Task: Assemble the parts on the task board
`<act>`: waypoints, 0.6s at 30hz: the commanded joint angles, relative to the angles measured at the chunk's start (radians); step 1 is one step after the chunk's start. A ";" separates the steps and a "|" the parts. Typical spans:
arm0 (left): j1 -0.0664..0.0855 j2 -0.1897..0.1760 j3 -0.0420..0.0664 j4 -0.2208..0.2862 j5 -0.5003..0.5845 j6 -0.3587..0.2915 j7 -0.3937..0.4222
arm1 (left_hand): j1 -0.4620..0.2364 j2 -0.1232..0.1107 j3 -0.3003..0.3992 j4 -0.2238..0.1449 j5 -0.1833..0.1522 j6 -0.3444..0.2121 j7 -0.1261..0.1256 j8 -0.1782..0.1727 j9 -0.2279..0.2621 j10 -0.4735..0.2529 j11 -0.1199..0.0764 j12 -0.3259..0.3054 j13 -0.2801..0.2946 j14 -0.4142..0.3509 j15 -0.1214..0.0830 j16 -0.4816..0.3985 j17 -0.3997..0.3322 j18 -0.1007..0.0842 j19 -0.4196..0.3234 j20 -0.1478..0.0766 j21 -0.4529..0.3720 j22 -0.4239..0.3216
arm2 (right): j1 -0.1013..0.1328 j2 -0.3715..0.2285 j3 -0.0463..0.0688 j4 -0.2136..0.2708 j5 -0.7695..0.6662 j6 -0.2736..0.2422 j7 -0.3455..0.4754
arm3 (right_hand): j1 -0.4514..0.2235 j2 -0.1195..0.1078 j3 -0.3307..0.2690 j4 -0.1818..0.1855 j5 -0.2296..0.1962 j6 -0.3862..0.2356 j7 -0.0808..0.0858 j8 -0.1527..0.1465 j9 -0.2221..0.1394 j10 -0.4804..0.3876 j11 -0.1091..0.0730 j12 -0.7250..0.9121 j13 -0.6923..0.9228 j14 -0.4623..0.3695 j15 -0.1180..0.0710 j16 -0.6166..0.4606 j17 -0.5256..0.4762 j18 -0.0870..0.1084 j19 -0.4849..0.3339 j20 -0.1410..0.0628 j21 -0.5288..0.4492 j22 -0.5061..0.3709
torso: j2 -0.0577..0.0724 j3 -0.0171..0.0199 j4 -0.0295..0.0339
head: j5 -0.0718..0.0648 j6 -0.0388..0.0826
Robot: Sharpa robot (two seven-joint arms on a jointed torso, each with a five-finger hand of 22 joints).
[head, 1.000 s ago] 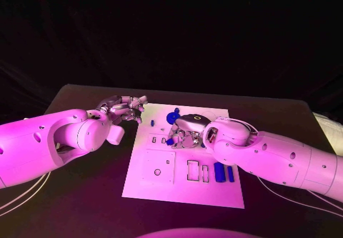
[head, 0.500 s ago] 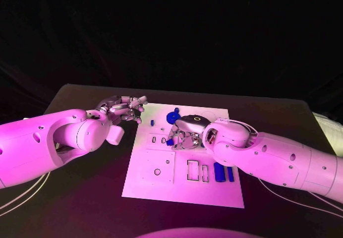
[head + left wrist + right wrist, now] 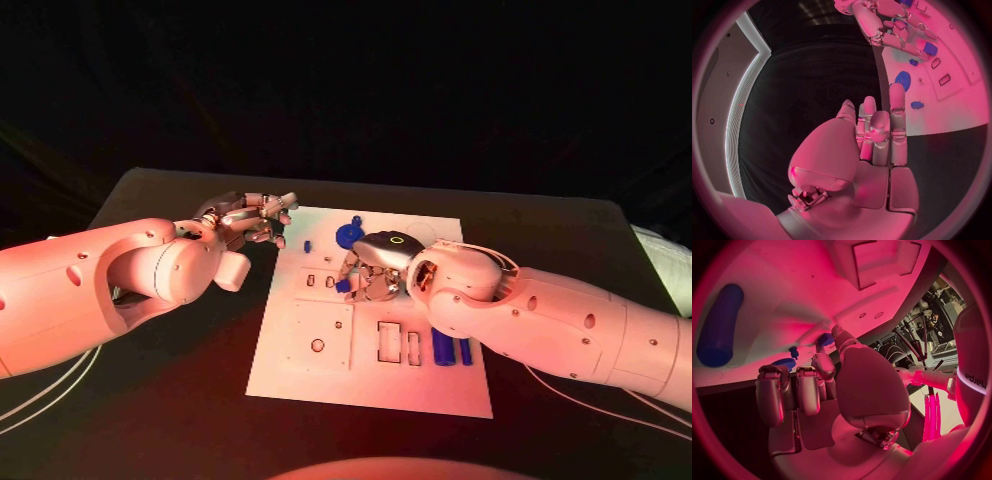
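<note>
Right robot hand low over the middle of the task board, fingers curled down, fingertips pinching a small blue part above the white surface, as shown in the right wrist view. Just beside it in the same view, a round ribbed blue part near the fingers, and a long blue cylinder lying flat on the board, well apart.

Left robot hand off the board's far left corner, above the dark bench, fingers held close together and nearly straight, nothing held between them in the left wrist view.

On the board in the head view: a round blue gear near the far edge, a small blue peg just beside the left robot hand, another small blue piece at the far edge. Toward the near right part of the board, two blue bars lying side by side, next to rectangular cut-outs. An oval slot near the left edge.
</note>
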 commanded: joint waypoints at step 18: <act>0.000 0.003 0.001 0.000 -0.019 0.022 -0.007 | 0.005 -0.001 0.008 0.000 0.002 -0.006 0.001 -0.006 -0.002 -0.006 -0.001 -0.006 -0.002 -0.007 0.001 -0.008 -0.003 0.020 -0.001 0.002 -0.006 -0.002 | -0.017 0.003 -0.004 0.003 -0.092 -0.013 -0.047 | 0.061 0.033 0.015 -0.024 -0.006 0.056 -0.015 0.025 0.007 0.022 -0.014 0.027 0.015 0.080 -0.007 0.004 0.158 0.000 0.054 -0.004 0.009 0.177 | 0.000 0.0000 0.0008 | 0.001 -0.010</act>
